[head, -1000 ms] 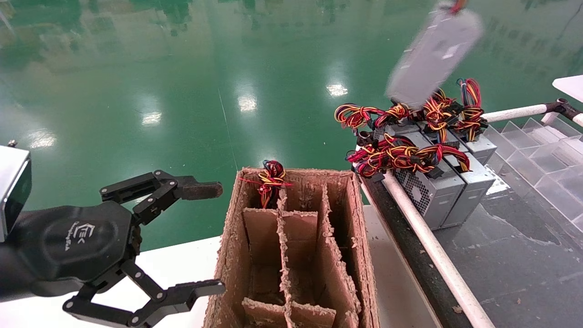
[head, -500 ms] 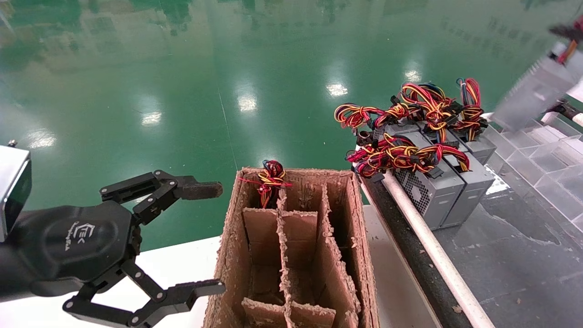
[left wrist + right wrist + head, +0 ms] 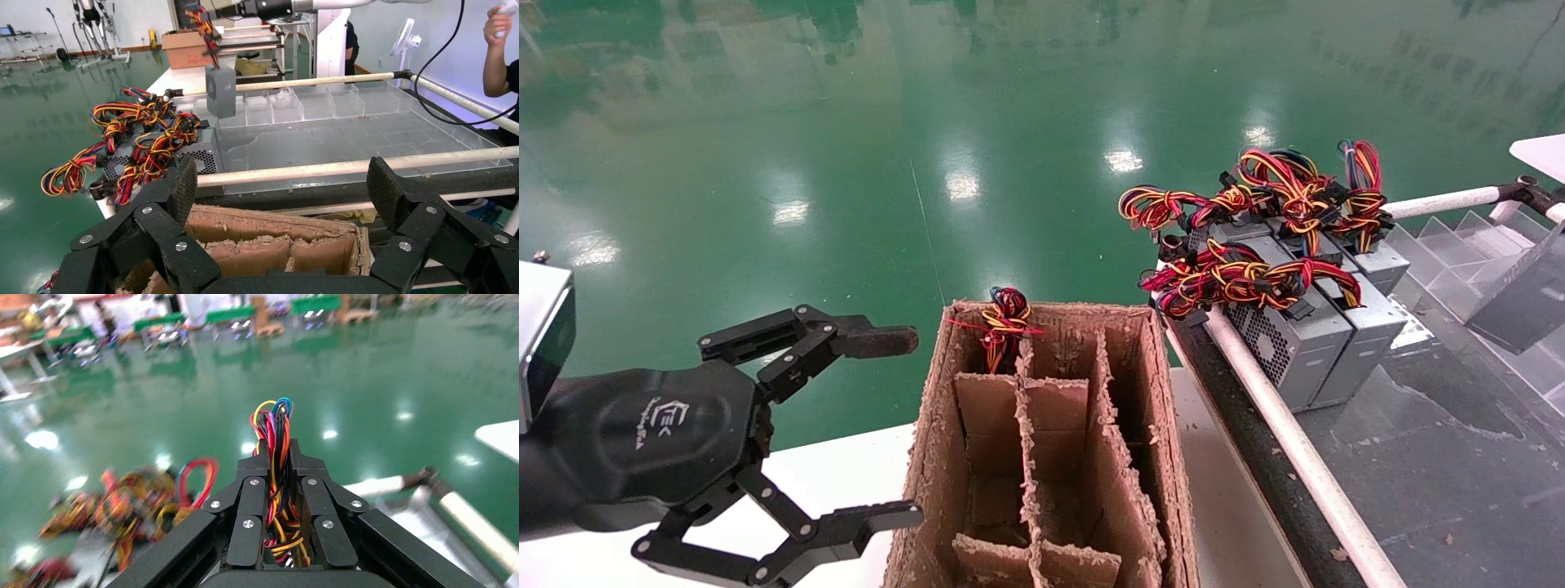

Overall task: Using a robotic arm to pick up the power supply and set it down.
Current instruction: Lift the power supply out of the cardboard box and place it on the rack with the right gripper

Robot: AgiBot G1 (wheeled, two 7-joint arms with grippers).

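The power supply, a grey metal box, hangs tilted at the far right edge of the head view, above the clear divided tray. The left wrist view shows it hanging by its wires from the robotic arm's gripper above. My right gripper is shut on its bunch of red, yellow and black wires; the box itself is hidden in the right wrist view. Left of the cardboard box, my left gripper is parked and stands open with nothing in it.
Several more power supplies with tangled wires lie against a white rail. A worn cardboard box with dividers holds a wire bundle in a far compartment. A person's arm is beyond the tray.
The held power supply swung from above the stack to the right and down, now low at the right edge over the clear tray. The left arm has not moved.
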